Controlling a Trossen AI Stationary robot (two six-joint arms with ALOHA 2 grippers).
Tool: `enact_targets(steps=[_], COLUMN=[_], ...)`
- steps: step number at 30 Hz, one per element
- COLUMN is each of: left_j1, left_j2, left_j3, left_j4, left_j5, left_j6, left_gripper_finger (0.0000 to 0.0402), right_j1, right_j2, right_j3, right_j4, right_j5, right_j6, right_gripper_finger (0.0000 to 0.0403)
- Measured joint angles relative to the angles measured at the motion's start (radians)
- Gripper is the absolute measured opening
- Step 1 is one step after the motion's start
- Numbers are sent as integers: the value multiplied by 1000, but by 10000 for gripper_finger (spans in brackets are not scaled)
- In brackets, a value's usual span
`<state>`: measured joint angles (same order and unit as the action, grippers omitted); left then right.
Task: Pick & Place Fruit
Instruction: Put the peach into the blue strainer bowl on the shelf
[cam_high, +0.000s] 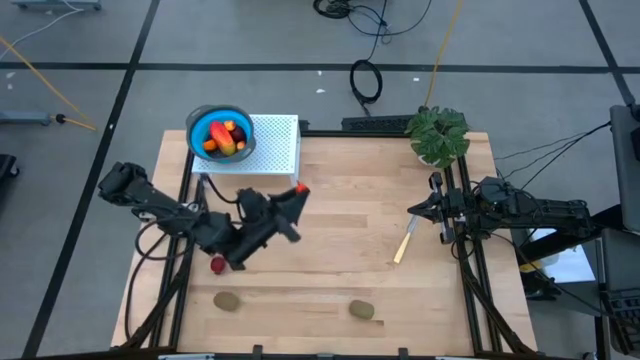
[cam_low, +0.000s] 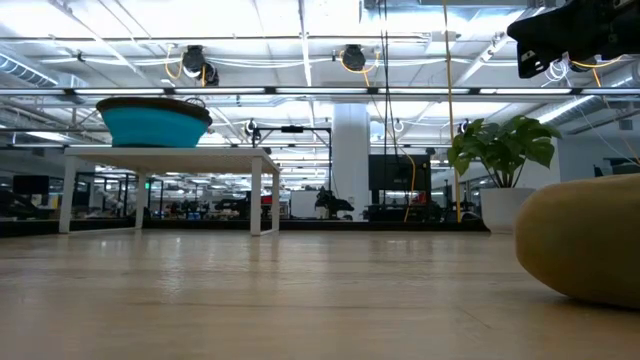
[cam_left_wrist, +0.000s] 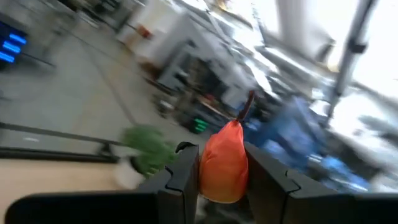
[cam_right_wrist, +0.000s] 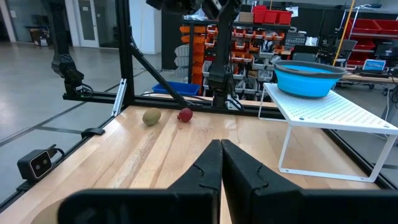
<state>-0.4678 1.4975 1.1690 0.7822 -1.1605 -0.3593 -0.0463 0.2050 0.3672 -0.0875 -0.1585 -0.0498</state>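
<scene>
My left gripper (cam_left_wrist: 222, 180) fingers (cam_left_wrist: 185, 171) clamp an orange-red pear (cam_left_wrist: 224, 160), stem up; blurred green plant (cam_left_wrist: 148, 148) beyond the fingers, just inside counter (cam_left_wrist: 56, 169) edge.

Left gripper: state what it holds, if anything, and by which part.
The left gripper holds an orange-red toy pear, clamped across its wide lower body, stem pointing away from the fingers.
</scene>
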Motion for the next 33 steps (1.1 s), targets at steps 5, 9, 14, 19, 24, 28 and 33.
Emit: enact_targets(steps=[5,9,14,19,24,28,33], left_j1=[36,76,144,228,318,388,467], left_j2=[0,0,0,0,0,0,0], left_j3=[0,0,0,0,0,0,0], left_j4=[0,-1,-3,-9,-9,-9,-9], left_j5=[-165,-244,-263,-265,-287,-290,-288], left_j6=[180,377,558,689,821,908,965], left_gripper_finger=[108,108,108,108,108,108,108], right_j1=[0,0,0,0,0,0,0], right_j2=[0,0,0,0,0,0,0], right_j3=[0,0,0,0,0,0,0], right_j4=[0,0,0,0,0,0,0], right_j5=[0,0,0,0,0,0,0], right_j6=[0,0,0,0,0,0,0], right_gripper_finger=[0,0,0,0,0,0,0])
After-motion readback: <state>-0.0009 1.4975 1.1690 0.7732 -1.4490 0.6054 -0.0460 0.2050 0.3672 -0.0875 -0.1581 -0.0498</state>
